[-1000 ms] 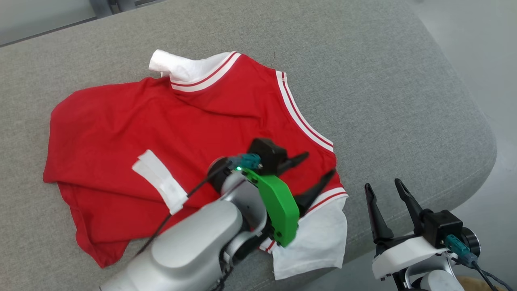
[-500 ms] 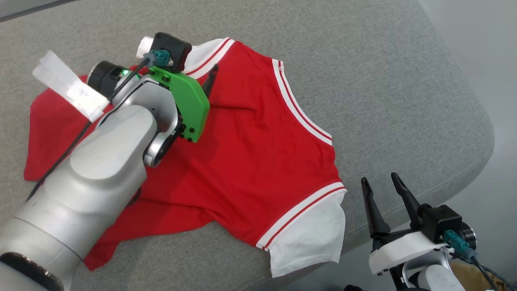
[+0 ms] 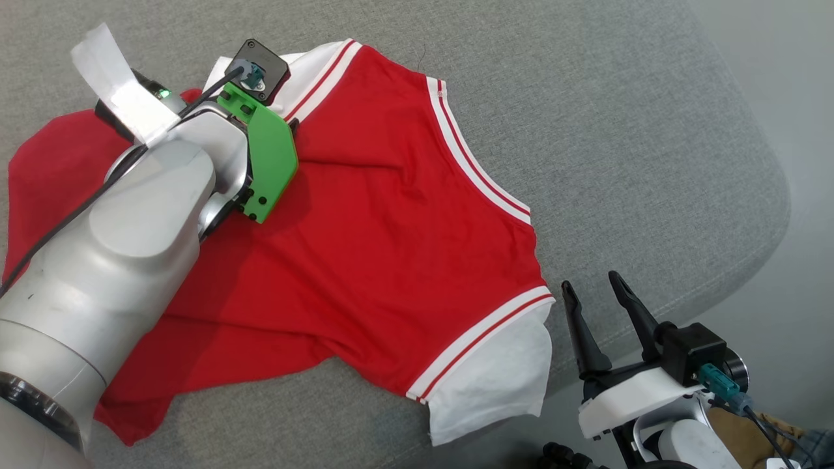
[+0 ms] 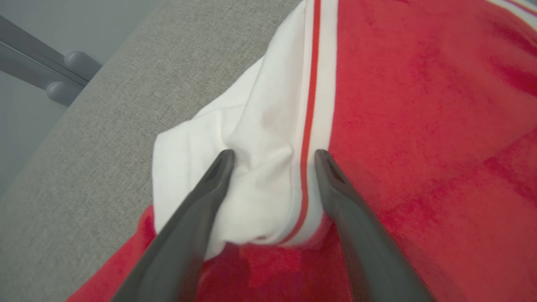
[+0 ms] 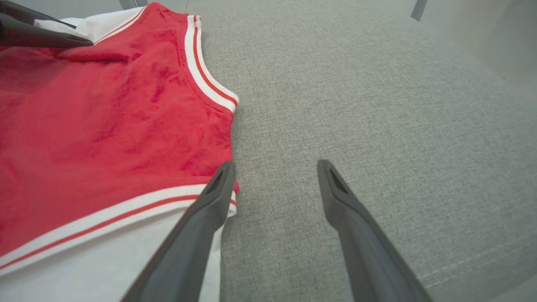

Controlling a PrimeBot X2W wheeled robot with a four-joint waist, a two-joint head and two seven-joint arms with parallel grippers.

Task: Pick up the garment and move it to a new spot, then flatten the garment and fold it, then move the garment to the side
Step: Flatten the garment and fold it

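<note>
The garment [image 3: 391,228], a red shirt with white sleeves and red-and-white striped trim, lies spread on the grey cushion. My left arm reaches across it, its green wrist bracket [image 3: 264,153] over the far sleeve. In the left wrist view my left gripper [image 4: 272,157] is open, its fingers straddling the bunched far white sleeve [image 4: 251,138]. My right gripper [image 3: 589,280] stands open by the cushion's near right edge, just right of the near white sleeve [image 3: 495,384]. In the right wrist view, the right gripper [image 5: 275,164] has its left finger over the garment's [image 5: 105,126] corner, with nothing between the fingers.
The grey cushion [image 3: 619,130] has free fabric right of the garment and ends in a rounded edge, with pale floor [image 3: 795,78] beyond. A grey metal rail [image 4: 42,71] runs behind the cushion. A white tape tag [image 3: 124,98] hangs on the left arm's cable.
My left arm has swung from the garment's near right part to the far white sleeve. The right gripper has kept its place; the head view has shifted a little.
</note>
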